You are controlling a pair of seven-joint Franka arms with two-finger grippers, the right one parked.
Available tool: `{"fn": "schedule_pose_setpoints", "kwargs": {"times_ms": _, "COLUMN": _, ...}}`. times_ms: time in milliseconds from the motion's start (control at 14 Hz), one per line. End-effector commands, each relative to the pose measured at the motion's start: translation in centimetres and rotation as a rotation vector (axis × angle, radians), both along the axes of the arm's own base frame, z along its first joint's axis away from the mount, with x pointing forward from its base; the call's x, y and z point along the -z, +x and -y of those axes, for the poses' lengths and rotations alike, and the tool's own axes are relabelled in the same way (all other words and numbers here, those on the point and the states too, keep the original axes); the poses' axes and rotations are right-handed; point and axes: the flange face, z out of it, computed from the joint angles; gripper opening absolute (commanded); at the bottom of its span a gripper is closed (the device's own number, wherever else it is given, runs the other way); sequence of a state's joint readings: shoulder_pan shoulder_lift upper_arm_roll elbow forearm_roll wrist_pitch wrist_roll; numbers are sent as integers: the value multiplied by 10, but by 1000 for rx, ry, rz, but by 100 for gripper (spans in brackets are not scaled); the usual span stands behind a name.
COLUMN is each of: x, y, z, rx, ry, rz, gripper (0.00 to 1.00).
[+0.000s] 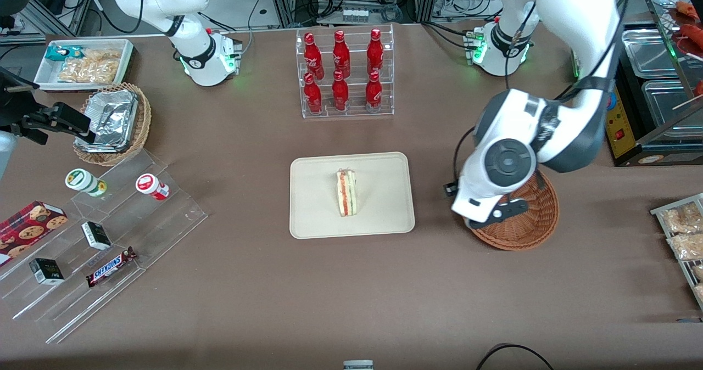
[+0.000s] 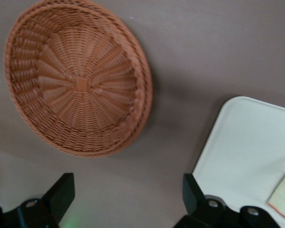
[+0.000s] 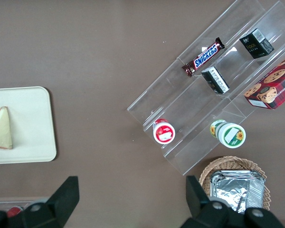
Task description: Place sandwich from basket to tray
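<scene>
The sandwich (image 1: 347, 193) lies on its side near the middle of the cream tray (image 1: 379, 211), its red and green filling edge showing. The round reddish-brown basket (image 1: 530, 224) sits beside the tray toward the working arm's end of the table and is empty (image 2: 80, 80). My left gripper (image 2: 128, 186) hangs open above the bare tabletop between the basket and the tray's edge (image 2: 242, 147), holding nothing. In the front view the arm's wrist (image 1: 497, 175) covers part of the basket. A corner of the sandwich (image 2: 284, 203) shows in the left wrist view.
A clear rack of red bottles (image 1: 345, 73) stands farther from the front camera than the tray. A tan basket with foil trays (image 1: 112, 122), a white snack bin (image 1: 82, 62) and a clear stepped shelf with snacks (image 1: 99, 238) lie toward the parked arm's end. Snack bags (image 1: 681, 233) lie in a rack at the right edge of the front view.
</scene>
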State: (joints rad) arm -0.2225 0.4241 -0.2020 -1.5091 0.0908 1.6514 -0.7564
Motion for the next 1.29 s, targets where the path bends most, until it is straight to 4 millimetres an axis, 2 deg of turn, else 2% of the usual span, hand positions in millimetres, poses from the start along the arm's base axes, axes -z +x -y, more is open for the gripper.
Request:
{"fn": "schedule_pose_setpoints", "kwargs": {"times_ms": 0, "x": -20, "y": -13, "z": -38, "rx": 24, "ry": -4, "rz": -5, "gripper": 100}}
{"fn": "schedule_pose_setpoints", "kwargs": {"times_ms": 214, "x": -31, "y": -26, "z": -63, "rx": 23, "ry": -7, "rz": 3, "gripper": 100}}
{"fn": "schedule_pose_setpoints", "kwargs": {"times_ms": 429, "x": -58, "y": -35, "z": -81, "rx": 91, "ry": -59, "rz": 0, "gripper": 100}}
{"fn": "schedule_pose_setpoints", "kwargs": {"times_ms": 857, "x": -103, "y": -72, "z": -98, "rx": 302, "ry": -83, "rz": -30, "gripper": 100}}
{"fn": "schedule_pose_setpoints", "kwargs": {"times_ms": 929, "x": -110, "y": -74, "z": -109, "rx": 316, "ry": -90, "rz": -29, "gripper": 100}}
{"fn": "schedule_pose_setpoints", "kwargs": {"times_ms": 1000, "x": -118, "y": -72, "z": -138, "rx": 286, "ry": -106, "rz": -32, "gripper": 100}}
{"fn": "schedule_pose_setpoints", "kwargs": {"times_ms": 1143, "x": -128, "y": -78, "z": -146, "rx": 349, "ry": -143, "rz": -52, "gripper": 100}}
{"fn": "schedule_pose_setpoints", "kwargs": {"times_ms": 1214, "x": -134, "y": -78, "z": -164, "rx": 343, "ry": -149, "rz": -50, "gripper": 100}}
